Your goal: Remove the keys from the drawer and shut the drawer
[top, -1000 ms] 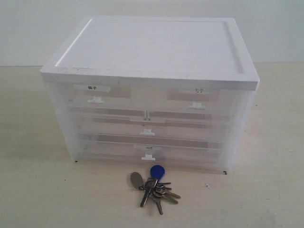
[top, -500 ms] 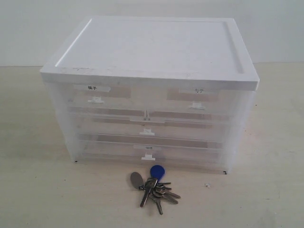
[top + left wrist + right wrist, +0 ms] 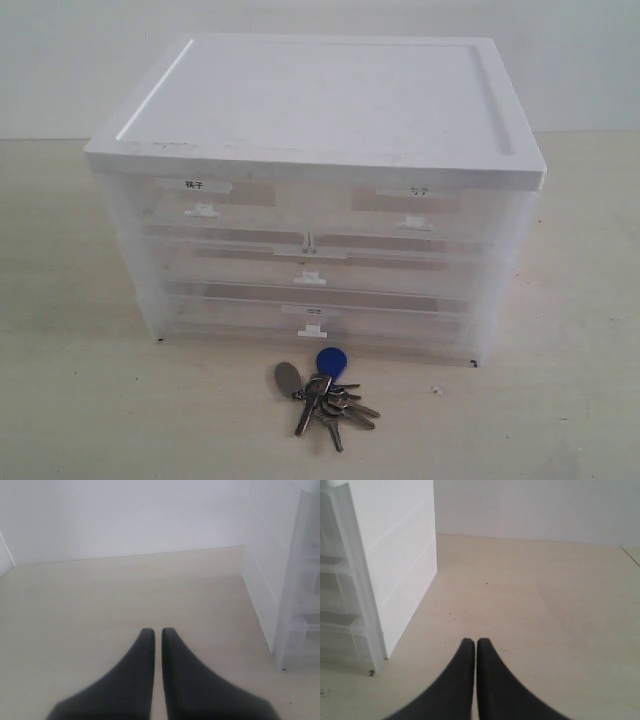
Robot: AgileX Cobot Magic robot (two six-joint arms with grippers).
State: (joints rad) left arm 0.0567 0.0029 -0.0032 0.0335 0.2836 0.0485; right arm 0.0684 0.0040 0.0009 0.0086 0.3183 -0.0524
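The keys [image 3: 325, 396], a silver bunch with a round blue fob and a grey oval tag, lie on the table in front of the drawer unit. The drawer [image 3: 205, 205], top left with the dark-printed label, sits pushed in flush with the others. Neither arm shows in the exterior view. My left gripper [image 3: 158, 631] is shut with nothing between its black fingers, above bare table beside the unit's side wall [image 3: 290, 605]. My right gripper [image 3: 475, 641] is likewise shut and empty, beside the unit's other side [image 3: 395, 555].
The white-topped translucent drawer unit [image 3: 320, 110] stands mid-table with two half-width drawers on top and full-width drawers [image 3: 310, 270] below. A light wooden table [image 3: 80, 400] spreads around it. A white wall stands behind.
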